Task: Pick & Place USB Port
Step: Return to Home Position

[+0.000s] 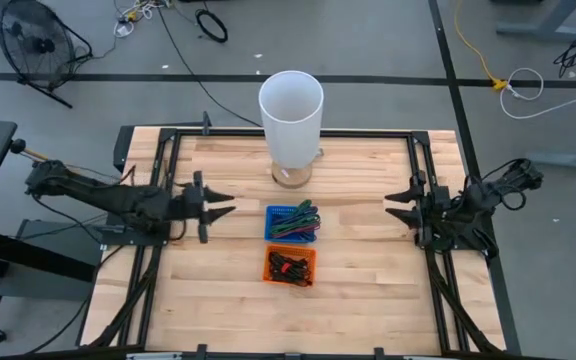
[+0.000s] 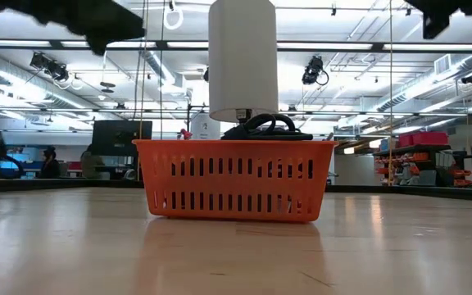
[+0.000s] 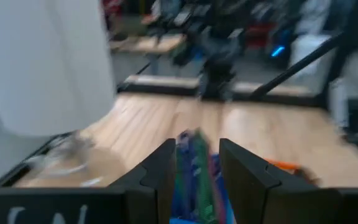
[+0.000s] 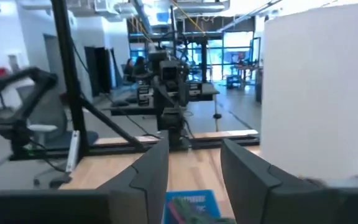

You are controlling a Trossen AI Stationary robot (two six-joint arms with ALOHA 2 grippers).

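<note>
In the low view the blue bin (image 1: 276, 213) is hidden wholly behind the orange bin (image 2: 236, 180). The cables in the orange bin are screened by its wall, and only a black cable loop (image 2: 269, 124) is seen above the rim. The white cylinder (image 2: 242, 57) is cut off by the upper edge, and both arms are reduced to dark shapes at the top corners.

The left wrist view is blurred throughout. There the blue bin is largely covered by the fingers (image 3: 160, 180) of the left gripper (image 3: 196, 155), and the orange bin is seen only as a sliver. In the right wrist view the blue bin is cut off by the picture's edge. In the high view the cables are too small to be counted.
</note>
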